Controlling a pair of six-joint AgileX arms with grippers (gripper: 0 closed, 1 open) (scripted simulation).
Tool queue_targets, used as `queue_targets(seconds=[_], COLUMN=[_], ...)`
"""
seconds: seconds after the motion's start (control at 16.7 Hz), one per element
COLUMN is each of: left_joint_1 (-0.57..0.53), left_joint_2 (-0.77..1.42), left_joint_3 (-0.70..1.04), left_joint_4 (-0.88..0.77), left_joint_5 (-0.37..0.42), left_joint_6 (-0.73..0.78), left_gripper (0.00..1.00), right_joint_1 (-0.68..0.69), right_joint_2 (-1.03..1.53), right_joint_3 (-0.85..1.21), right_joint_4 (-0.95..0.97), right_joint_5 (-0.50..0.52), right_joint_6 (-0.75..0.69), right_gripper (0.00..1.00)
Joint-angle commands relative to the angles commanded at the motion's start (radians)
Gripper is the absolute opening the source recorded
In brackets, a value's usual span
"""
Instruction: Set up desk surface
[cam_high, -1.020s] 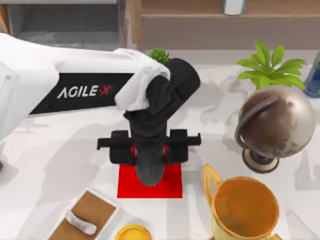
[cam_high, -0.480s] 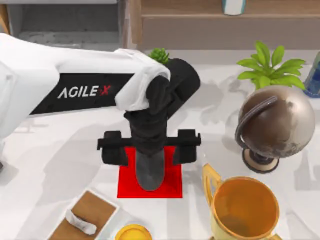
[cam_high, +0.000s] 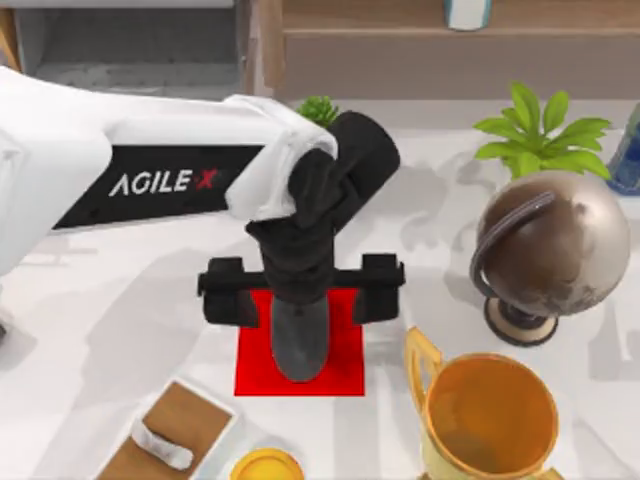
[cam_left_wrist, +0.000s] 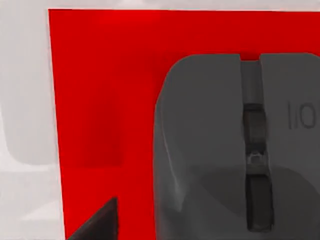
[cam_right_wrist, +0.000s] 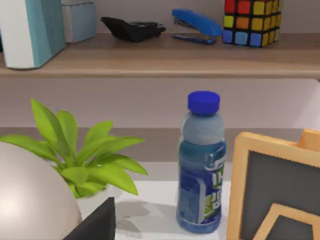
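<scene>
Left gripper (cam_high: 301, 292) is being lifted slightly, jaws being spread wider than second ago. Grey mouse (cam_left_wrist: 235, 150) is lying released on red mat (cam_high: 345, 372), mid desk surface (cam_high: 120, 320). Placement judged done. Right arm parked; its fingers cannot be told.

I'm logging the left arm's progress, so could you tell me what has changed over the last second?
The left gripper, over the computer mouse on the red mat, spread its fingers wider and let it go; the arm shifted slightly. The mouse settled slightly toward the front of the mat; the mat, globe, trophy cup and plant on the white desk stayed put.
</scene>
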Motion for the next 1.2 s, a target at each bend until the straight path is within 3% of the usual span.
queue_targets(seconds=[0.24,0.54,0.96,1.2], left_joint_1=[0.066,0.273,0.768,1.090], left_joint_2=[-0.048,-0.161,-0.299,-0.310], left_joint_3=[-0.065,-0.270,-0.693,-0.897], left_joint_4=[0.168,0.580,1.366,1.802], left_joint_5=[0.103,0.334,0.693,0.833], left_joint_6=[0.145,0.537,1.308,1.747], left_gripper=[1.00,1.00,1.00,1.00], right_joint_1=[0.000,0.000,0.000,0.000], right_joint_2=[0.000,0.000,0.000,0.000], right_joint_3=[0.000,0.000,0.000,0.000], right_joint_4=[0.000,0.000,0.000,0.000], right_joint_5=[0.000,0.000,0.000,0.000], right_joint_6=[0.000,0.000,0.000,0.000], right_gripper=[1.00,1.00,1.00,1.00])
